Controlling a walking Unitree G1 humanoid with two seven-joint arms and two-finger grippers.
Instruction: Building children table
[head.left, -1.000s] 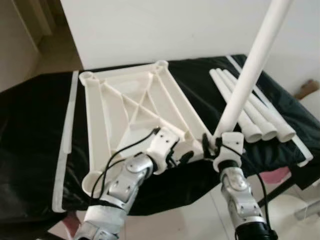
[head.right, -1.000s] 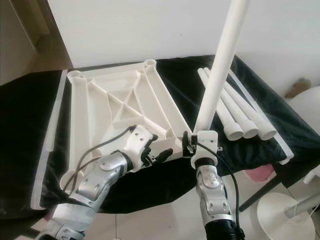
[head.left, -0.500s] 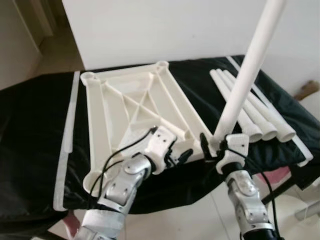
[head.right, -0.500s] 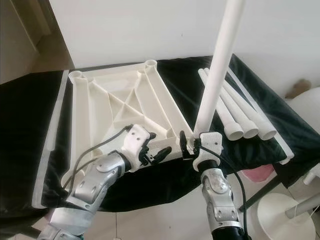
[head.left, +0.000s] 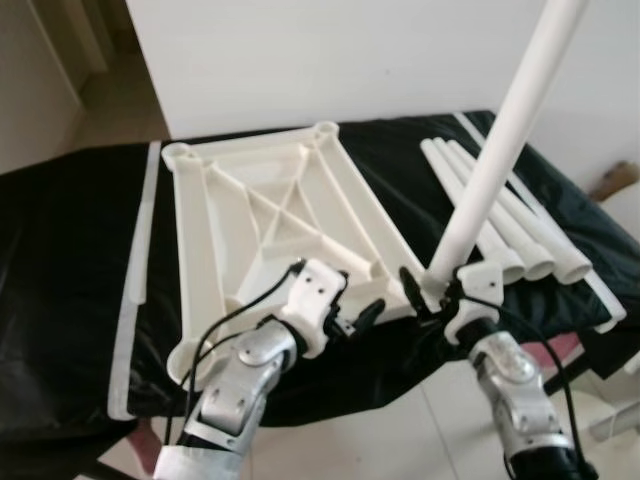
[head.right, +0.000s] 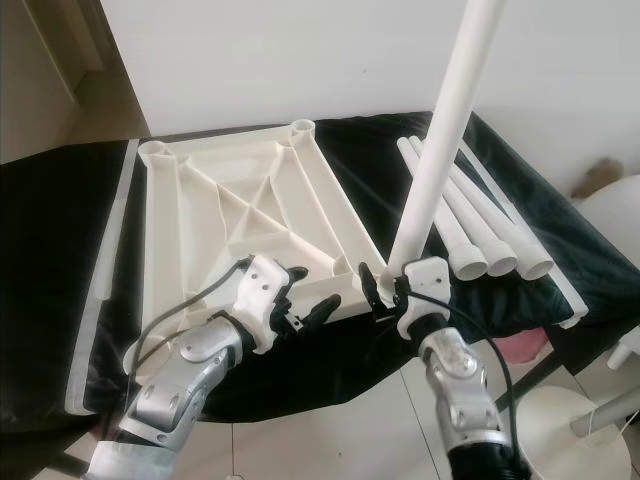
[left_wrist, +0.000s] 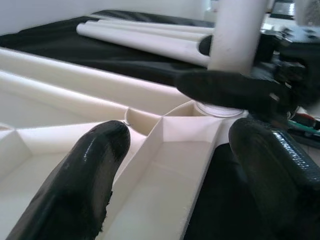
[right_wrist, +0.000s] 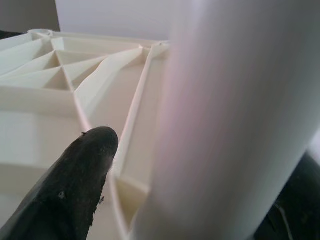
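Leg (head.left: 500, 150) in tabletop (head.left: 215, 255) socket (upright-ish)

Silver arms, white wrists, seemingly black cables.

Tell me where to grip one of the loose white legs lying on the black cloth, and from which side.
Take the nearest loose leg around its round shaft near the middle, coming down from above with fingers straddling it crosswise. It lies flat beside two others, so only its outer side toward the tabletop frame is free; end-on offers little hold.
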